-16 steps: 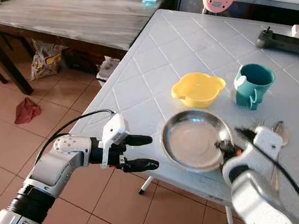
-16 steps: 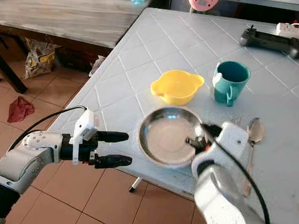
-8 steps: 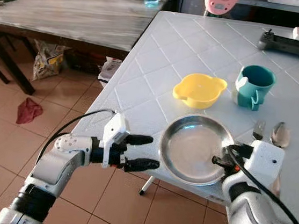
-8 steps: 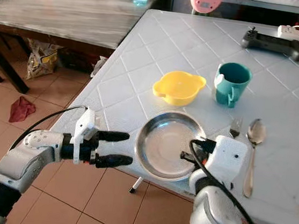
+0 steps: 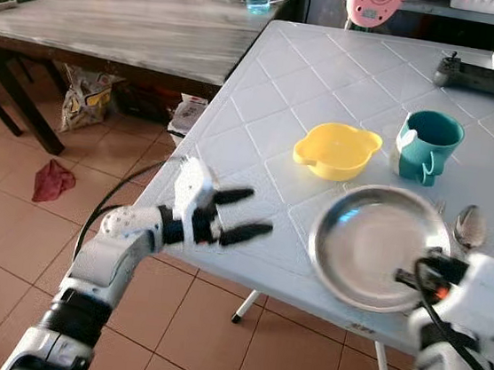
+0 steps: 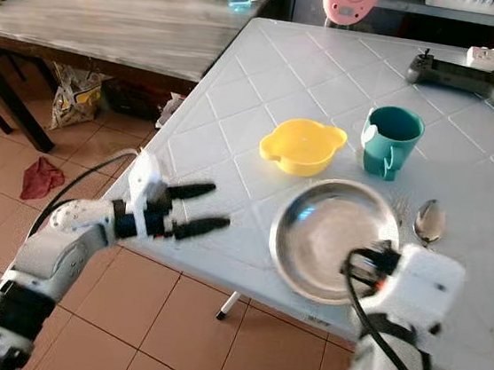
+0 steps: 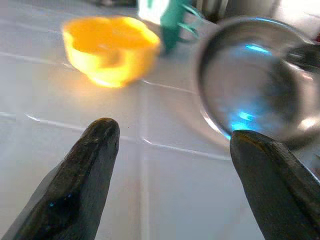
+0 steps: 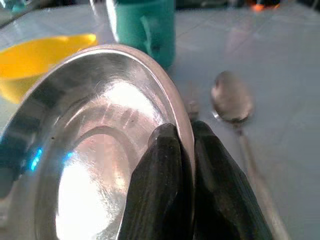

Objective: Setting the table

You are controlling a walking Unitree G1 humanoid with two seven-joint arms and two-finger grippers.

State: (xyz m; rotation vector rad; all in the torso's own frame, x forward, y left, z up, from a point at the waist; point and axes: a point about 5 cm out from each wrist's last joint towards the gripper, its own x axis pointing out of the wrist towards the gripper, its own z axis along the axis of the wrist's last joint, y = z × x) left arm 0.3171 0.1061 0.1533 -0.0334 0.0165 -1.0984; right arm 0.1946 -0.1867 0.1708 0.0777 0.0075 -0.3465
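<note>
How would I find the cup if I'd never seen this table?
Look at the white tiled table. Behind the shiny metal plate, beside the yellow bowl, stands the cup. It is the one teal thing there, upright, with a handle.

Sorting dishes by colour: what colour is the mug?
Teal; the mug shows best in the right eye view.
</note>
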